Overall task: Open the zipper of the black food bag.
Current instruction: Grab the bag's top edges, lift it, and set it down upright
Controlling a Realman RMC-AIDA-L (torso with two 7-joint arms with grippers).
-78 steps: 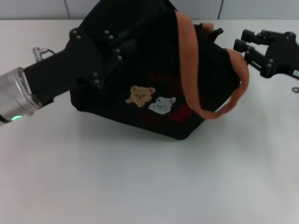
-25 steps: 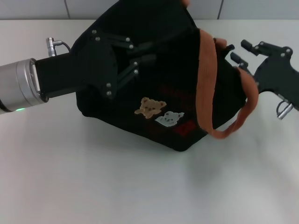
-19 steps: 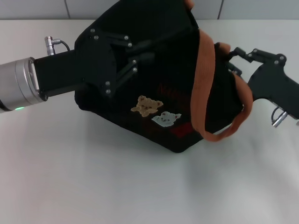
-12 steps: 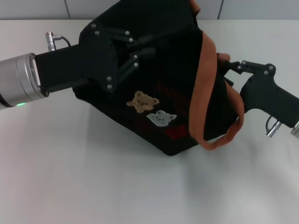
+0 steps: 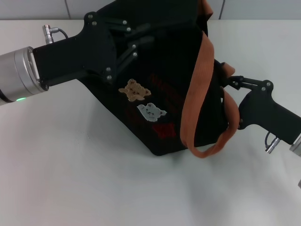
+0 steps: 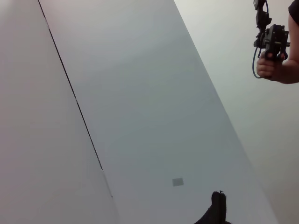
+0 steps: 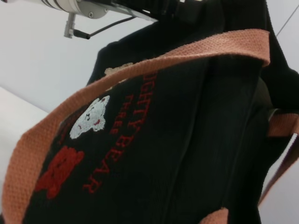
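From the head camera I see the black food bag (image 5: pixel 164 89) tilted on the table (image 5: pixel 94 188), my left end effector (image 5: pixel 131 42) clamped on its 10 o'clock side, my right end effector (image 5: pixel 225 82) at 3 o'clock, fingers' state untellable. My head and right wrist cameras show red lettering (image 7: pixel 117 135).

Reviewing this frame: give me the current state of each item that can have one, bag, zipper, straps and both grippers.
black food bag: tilted on the table, resting on one lower corner.
zipper: not visible, open or closed cannot be told.
orange-brown strap: hanging loose over the bag's front.
left gripper: against the bag's upper left side.
right gripper: at the bag's right edge, by the strap.
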